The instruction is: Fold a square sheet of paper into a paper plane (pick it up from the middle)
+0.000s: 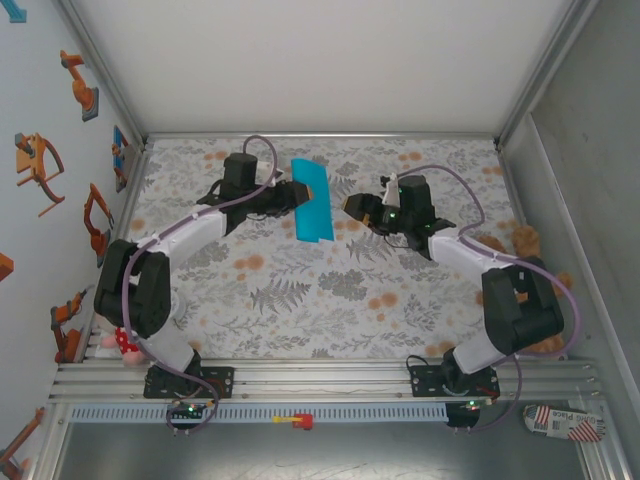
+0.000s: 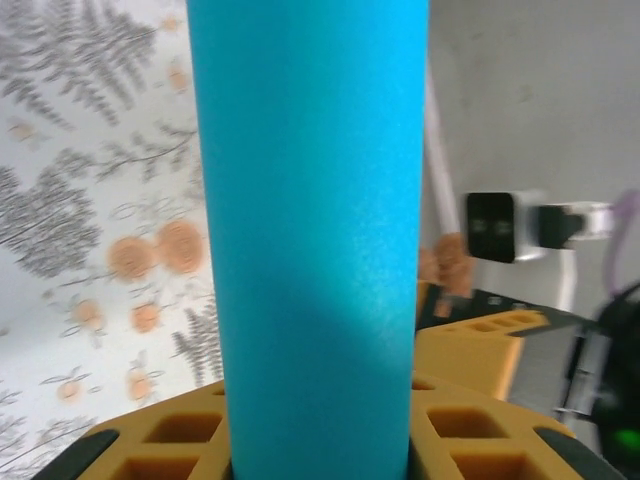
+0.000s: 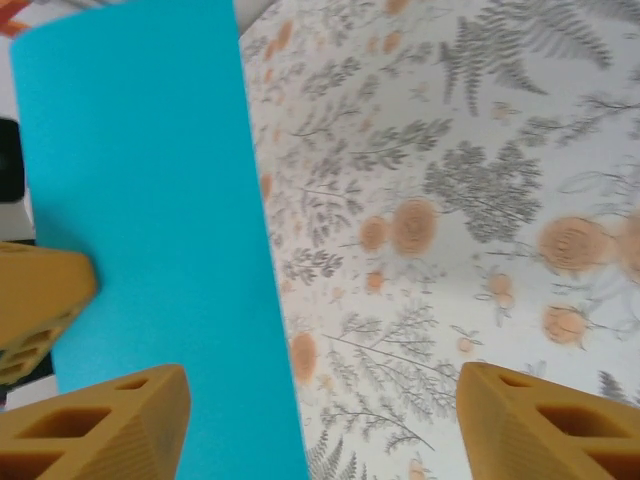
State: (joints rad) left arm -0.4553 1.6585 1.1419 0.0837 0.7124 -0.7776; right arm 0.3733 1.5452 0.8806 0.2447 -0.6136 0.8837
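On the left wall (image 1: pixel 30 100) we see orange robot-arm stickers (image 1: pixel 38 160). A red-and-white soft toy (image 1: pixel 122 342) lies beside the left arm's base. A floral tablecloth (image 1: pixel 300 290) covers the table.

The left gripper (image 1: pixel 287 196) reaches over the far half of the cloth. We read it as closed on the square sheet of paper (image 1: pixel 312 200), which is folded into a long narrow rectangle. In the left wrist view the sheet (image 2: pixel 310 200) rises from between the orange fingers (image 2: pixel 160 435) and fills the gap between them.

The sheet sits between the two grippers, its long side running away from the arms. Just right of it is the right gripper (image 1: pixel 352 207), jaws wide apart and gripping nothing. In the right wrist view the sheet (image 3: pixel 150 200) lies beside the left-hand finger (image 3: pixel 110 425); the other finger (image 3: pixel 545 420) is over bare cloth.

A brown plush (image 1: pixel 525 240) lies at the table's right edge.
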